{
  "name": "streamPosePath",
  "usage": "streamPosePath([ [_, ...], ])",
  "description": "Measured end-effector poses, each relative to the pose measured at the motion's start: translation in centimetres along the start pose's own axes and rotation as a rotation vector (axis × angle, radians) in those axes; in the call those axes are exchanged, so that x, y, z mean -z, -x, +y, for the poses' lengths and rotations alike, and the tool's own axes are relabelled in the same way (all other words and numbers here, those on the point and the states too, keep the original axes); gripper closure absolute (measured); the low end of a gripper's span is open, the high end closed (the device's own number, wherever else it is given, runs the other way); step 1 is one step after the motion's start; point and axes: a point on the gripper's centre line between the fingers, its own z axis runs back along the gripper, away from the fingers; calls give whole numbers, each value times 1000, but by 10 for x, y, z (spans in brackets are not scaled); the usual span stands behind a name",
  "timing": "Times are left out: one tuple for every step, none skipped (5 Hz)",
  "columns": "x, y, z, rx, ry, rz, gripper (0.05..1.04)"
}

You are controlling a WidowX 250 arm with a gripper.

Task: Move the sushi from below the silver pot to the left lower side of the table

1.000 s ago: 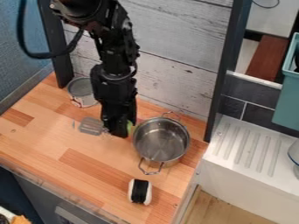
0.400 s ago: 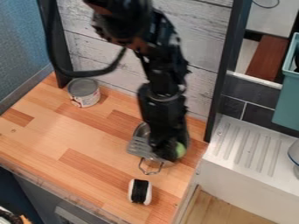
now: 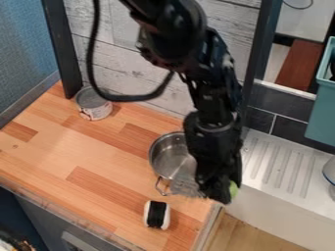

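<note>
The gripper [image 3: 217, 196] hangs at the right front of the wooden table, to the right of the silver pot and above the table's right edge. It is shut on a spatula [image 3: 186, 186], whose slotted grey blade sticks out to the left and whose green end shows on the gripper's right. The silver pot [image 3: 171, 159] stands upright, its right part hidden behind the arm and its front partly behind the blade. Just below the pot lies the sushi [image 3: 157, 214], white with a black band, apart from both pot and gripper.
A metal can [image 3: 93, 104] stands at the back left of the wooden table [image 3: 65, 147]. To the right are a white ribbed drainboard [image 3: 278, 166] and a teal bin [image 3: 321, 108]. A dark post [image 3: 255, 59] rises behind the arm, beside the whitewashed plank wall [image 3: 118, 63].
The gripper has moved right and toward the front, carrying the spatula from left of the pot, across it, to its right front. The pot and sushi have kept their places.
</note>
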Motion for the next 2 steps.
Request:
streamPosePath([
  [10,4,5,9,-22,-10,660],
  [15,7,13,27,-46,-13,660],
])
